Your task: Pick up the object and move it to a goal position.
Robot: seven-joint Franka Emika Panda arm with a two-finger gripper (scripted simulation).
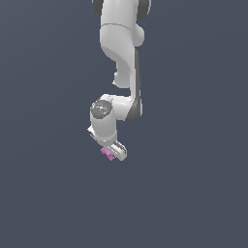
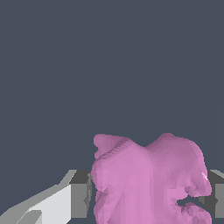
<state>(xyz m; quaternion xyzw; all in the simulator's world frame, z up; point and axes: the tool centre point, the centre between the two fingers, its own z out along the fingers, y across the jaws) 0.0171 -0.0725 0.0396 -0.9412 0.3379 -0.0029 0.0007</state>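
The object (image 1: 107,153) is a tiny pink-magenta lumpy thing, partly hidden under my white hand in the exterior view. In the wrist view the object (image 2: 148,179) fills the space between my two grey fingertips (image 2: 81,194), which press on its two sides. My gripper (image 1: 112,154) is shut on the object. Whether the object rests on the floor or hangs above it cannot be told.
The white arm (image 1: 121,53) reaches down from the top of the exterior view. A plain dark blue-grey floor (image 1: 193,193) surrounds it on all sides.
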